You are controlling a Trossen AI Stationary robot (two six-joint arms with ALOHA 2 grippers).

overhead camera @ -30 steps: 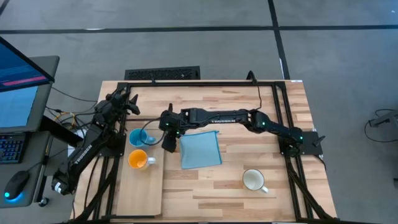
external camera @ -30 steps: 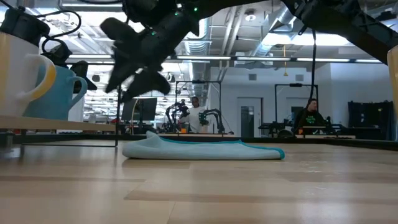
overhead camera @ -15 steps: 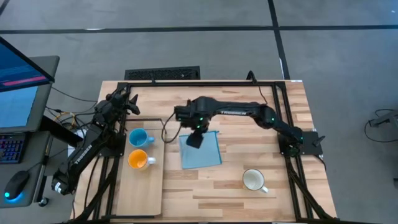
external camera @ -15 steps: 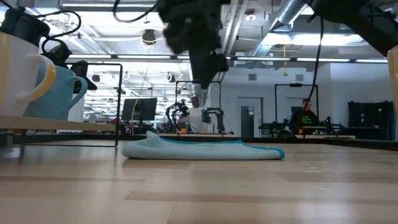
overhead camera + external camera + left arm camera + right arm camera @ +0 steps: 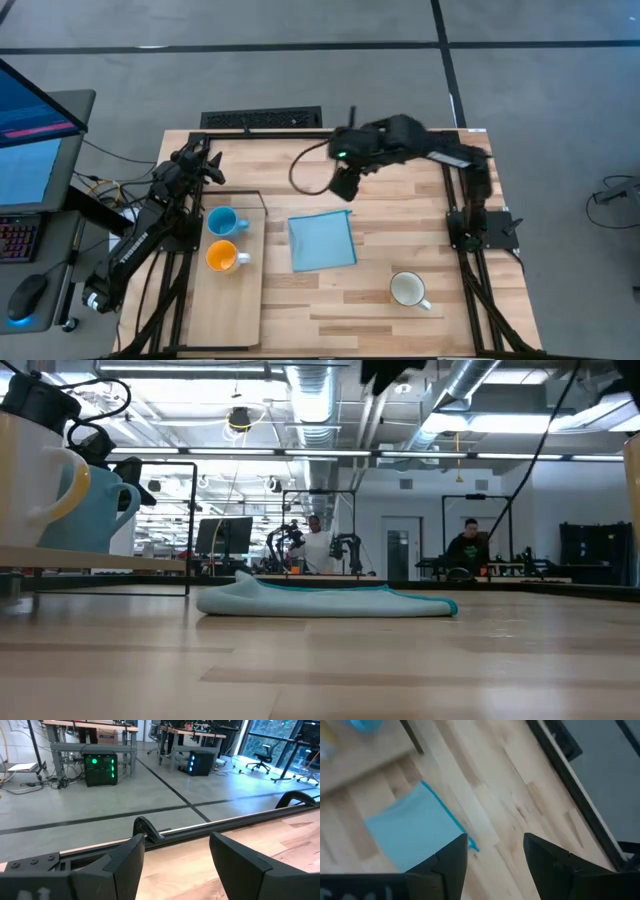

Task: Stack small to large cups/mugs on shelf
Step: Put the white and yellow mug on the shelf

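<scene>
Now 2 mugs (image 5: 222, 239) on shelf (image 5: 225, 306) — white mug (image 5: 408, 289) apart.

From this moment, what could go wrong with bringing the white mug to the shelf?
1. The blue cloth lies between the white mug and the shelf; a low carry might snag it.
2. The blue mug and the orange mug stand close together on the shelf, so the white mug may bump them on placing.
3. The right pincer, open, is high and far from the white mug; its handle points aside, so a hasty grasp might tip it.
</scene>
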